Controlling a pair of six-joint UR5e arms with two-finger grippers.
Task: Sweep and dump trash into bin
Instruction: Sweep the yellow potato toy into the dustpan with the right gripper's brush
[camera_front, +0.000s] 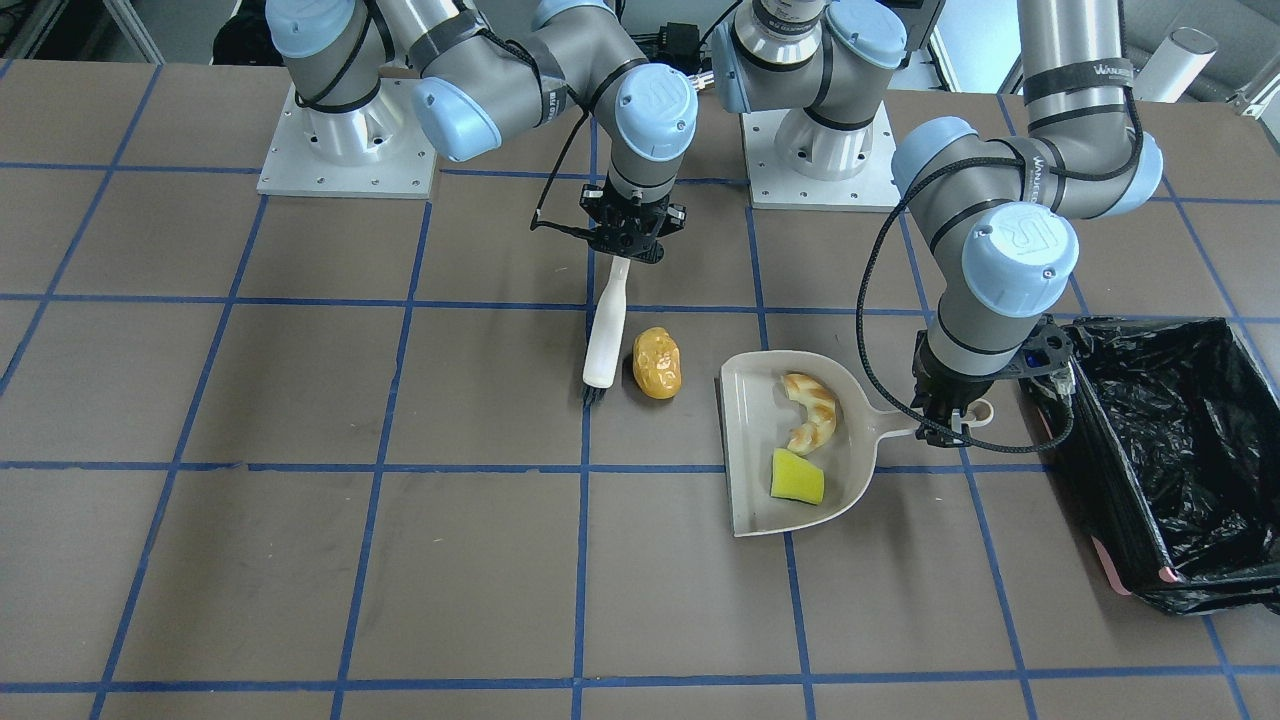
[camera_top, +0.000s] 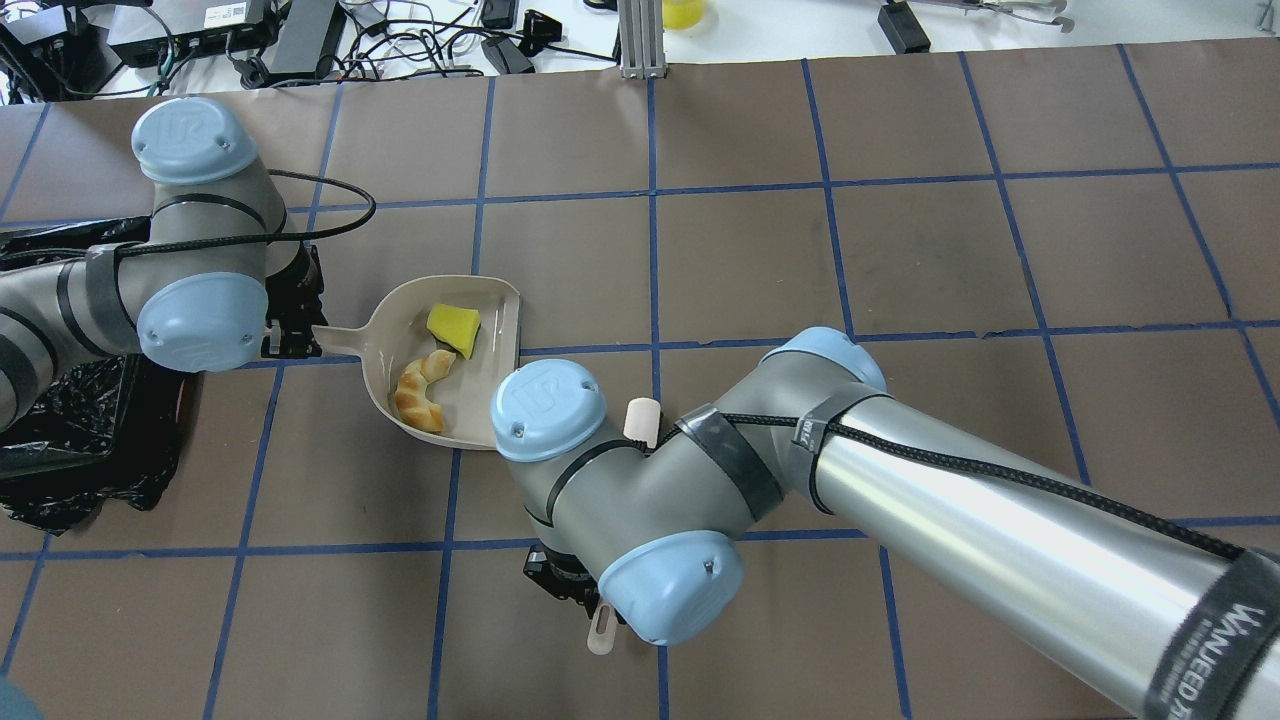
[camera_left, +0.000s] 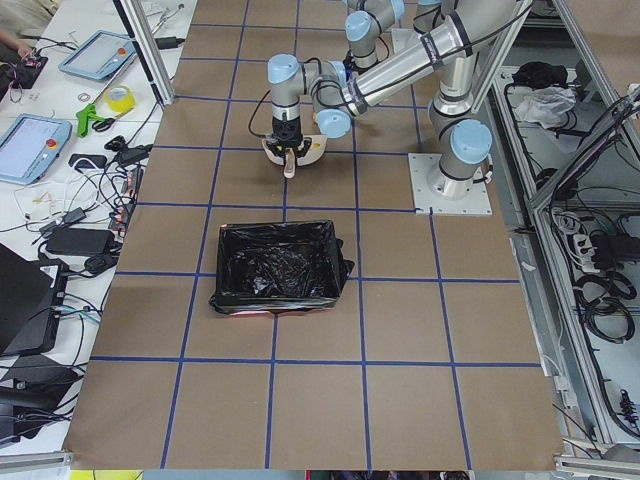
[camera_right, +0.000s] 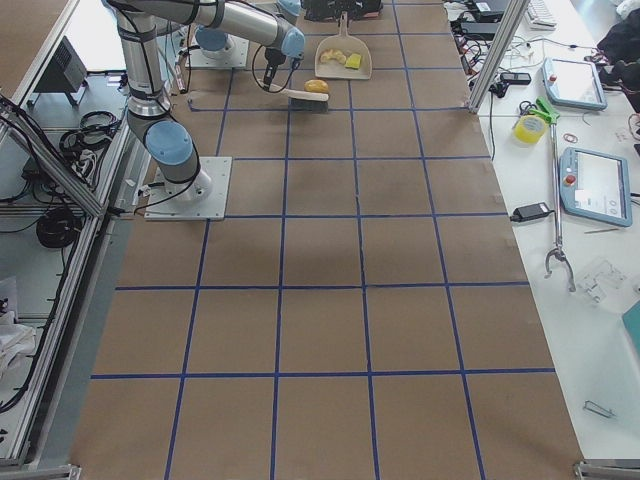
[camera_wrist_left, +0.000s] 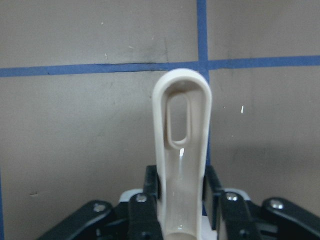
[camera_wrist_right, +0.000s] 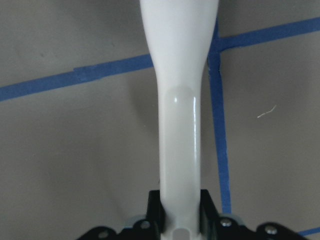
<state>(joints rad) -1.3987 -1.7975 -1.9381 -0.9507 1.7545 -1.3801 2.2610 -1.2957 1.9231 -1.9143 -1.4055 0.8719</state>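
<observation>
A beige dustpan lies on the table with the tan-orange croissant piece and the yellow sponge wedge inside it. My left gripper is shut on the dustpan's handle. The golden-brown potato lump lies on the table just outside the pan's open edge. My right gripper is shut on a white brush, whose dark bristles rest beside the potato on the side away from the pan. The black-lined bin stands close beside my left gripper. My right arm hides the potato in the overhead view.
The two arm base plates are bolted at the robot's edge of the table. Blue tape lines grid the brown tabletop. A side bench with tablets and a tape roll runs along the operators' side.
</observation>
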